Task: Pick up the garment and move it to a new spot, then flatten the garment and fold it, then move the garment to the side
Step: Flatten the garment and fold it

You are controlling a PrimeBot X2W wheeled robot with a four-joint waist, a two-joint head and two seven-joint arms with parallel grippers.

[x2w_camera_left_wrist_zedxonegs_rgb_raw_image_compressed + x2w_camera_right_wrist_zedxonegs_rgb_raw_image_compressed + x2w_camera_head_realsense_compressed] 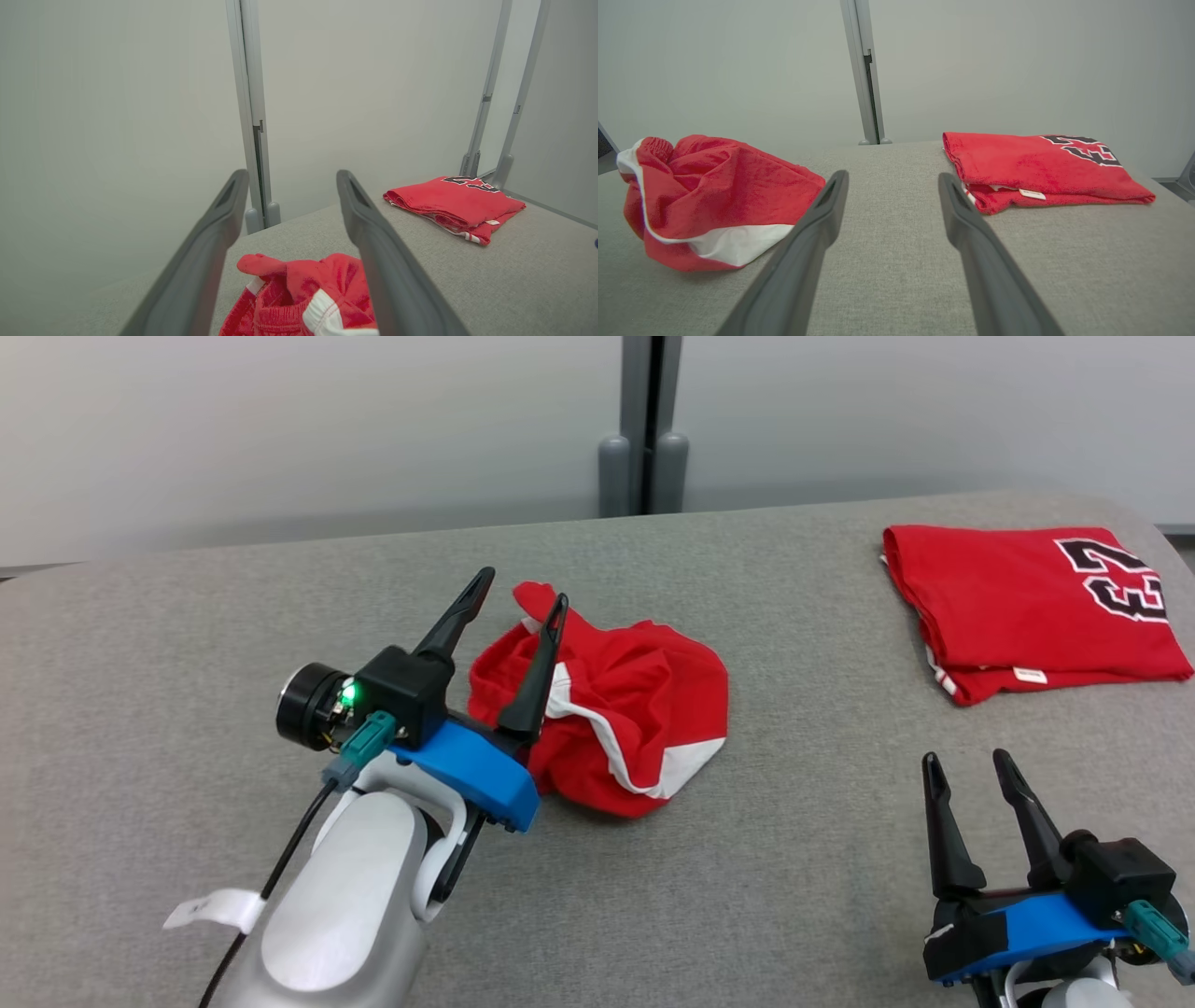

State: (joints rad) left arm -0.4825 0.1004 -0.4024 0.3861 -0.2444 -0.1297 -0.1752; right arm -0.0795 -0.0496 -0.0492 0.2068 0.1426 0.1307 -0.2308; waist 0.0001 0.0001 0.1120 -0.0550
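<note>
Hovering with its fingers spread, your left gripper point(523, 588) sits over the near-left edge of the crumpled red garment point(635, 709) and grips nothing. That heap lies mid-bench point(280, 597), not yet lifted, so I judge that moving, flattening, folding and setting aside all lie ahead. Your right gripper point(966, 761) rests spread and empty, near right. A folded red jersey point(1018, 607) lies far right.

Counted: one table point(187, 644), two garments (crumpled garment point(616, 728), folded garment point(1027, 607)), two tools (left tool point(525, 587), right tool point(966, 759)).
</note>
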